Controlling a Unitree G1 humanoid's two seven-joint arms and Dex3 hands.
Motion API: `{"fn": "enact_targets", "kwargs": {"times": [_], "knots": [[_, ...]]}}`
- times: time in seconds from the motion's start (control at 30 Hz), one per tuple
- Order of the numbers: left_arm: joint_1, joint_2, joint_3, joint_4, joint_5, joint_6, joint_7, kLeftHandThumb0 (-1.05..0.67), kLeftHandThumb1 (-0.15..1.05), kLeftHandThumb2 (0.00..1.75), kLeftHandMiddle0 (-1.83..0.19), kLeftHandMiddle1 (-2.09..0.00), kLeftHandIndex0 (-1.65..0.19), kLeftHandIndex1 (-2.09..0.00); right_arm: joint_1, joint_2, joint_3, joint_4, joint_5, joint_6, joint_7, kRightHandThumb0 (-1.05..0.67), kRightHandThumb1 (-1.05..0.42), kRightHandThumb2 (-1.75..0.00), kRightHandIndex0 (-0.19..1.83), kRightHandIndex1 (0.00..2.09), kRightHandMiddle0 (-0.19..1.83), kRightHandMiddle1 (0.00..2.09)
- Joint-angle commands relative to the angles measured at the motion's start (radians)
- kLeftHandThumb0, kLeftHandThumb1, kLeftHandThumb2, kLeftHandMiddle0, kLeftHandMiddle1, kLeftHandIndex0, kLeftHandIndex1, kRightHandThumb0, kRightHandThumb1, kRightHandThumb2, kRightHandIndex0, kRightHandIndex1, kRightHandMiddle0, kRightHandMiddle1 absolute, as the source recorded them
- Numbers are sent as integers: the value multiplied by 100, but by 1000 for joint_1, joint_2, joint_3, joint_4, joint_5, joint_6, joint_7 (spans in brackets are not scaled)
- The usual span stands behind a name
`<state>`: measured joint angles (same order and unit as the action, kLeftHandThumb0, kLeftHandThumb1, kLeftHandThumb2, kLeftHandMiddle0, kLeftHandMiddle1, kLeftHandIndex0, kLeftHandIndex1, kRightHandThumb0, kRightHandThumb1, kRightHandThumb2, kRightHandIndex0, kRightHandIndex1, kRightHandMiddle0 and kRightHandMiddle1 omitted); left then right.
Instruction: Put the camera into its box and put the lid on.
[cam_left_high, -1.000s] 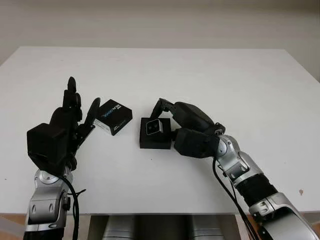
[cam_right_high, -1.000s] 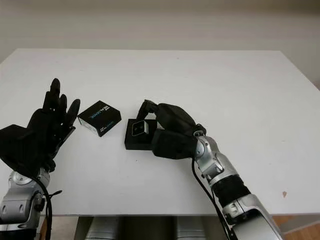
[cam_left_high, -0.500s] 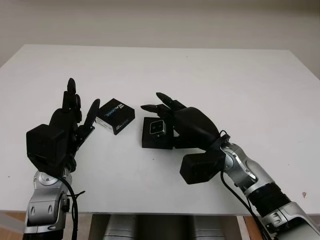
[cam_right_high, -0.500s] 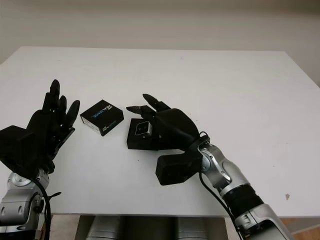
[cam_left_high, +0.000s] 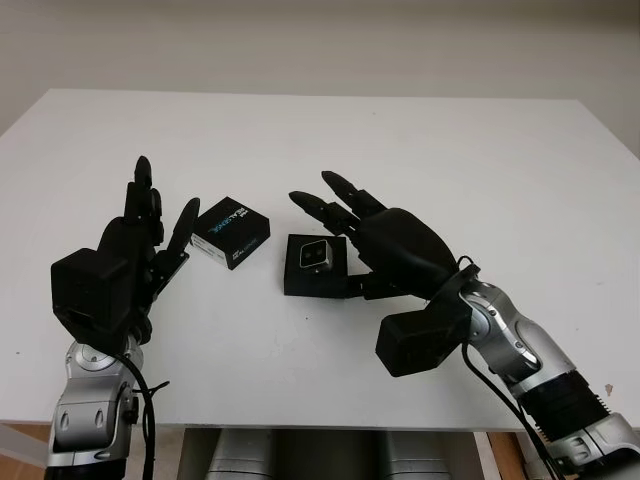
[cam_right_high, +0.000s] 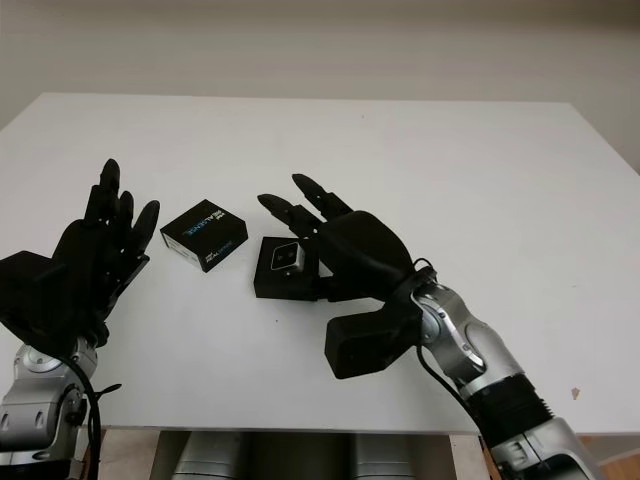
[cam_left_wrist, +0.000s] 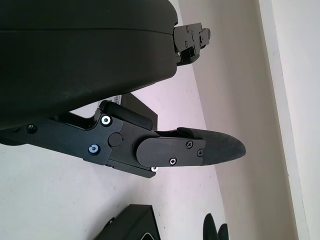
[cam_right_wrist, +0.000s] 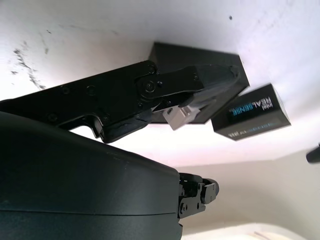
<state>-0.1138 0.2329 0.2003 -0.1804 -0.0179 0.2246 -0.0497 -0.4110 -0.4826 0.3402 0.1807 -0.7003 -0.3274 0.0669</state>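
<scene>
With the camera (cam_left_high: 313, 256) seated in its open box (cam_left_high: 312, 281) mid-worktop (cam_left_high: 480, 160), the lid (cam_left_high: 231, 232) lies just beside the empty, open left hand (cam_left_high: 135, 250), while the open right hand (cam_left_high: 385, 245) hovers over the box.

The robot's black three-fingered left hand (cam_left_high: 135, 245) is raised off the white table (cam_left_high: 500, 160) at the near left, open, fingers pointing up and away, its silver forearm rising from the bottom edge. The black three-fingered right hand (cam_left_high: 385, 245) hovers open near the middle of the table, palm turned down, fingers reaching leftward, its silver-and-black forearm slanting in from the bottom right corner.
</scene>
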Motion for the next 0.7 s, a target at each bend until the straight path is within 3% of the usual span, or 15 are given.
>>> {"fn": "enact_targets", "kwargs": {"times": [0.0, 0.67], "knots": [[-15, 7, -2, -5, 1, -6, -2, -70, 105, 39, 14, -5, 16, -5, 9, -17, -5, -30, -5, 16, 27, -83, -105, -30, -17, 1, -4, 7], [-2, 2, 7, -27, -20, 4, -1, -69, 105, 38, 13, -5, 16, -5, 42, -58, 34, -47, -85, 72, 176, -89, -105, -45, -19, 3, 3, 8]]}}
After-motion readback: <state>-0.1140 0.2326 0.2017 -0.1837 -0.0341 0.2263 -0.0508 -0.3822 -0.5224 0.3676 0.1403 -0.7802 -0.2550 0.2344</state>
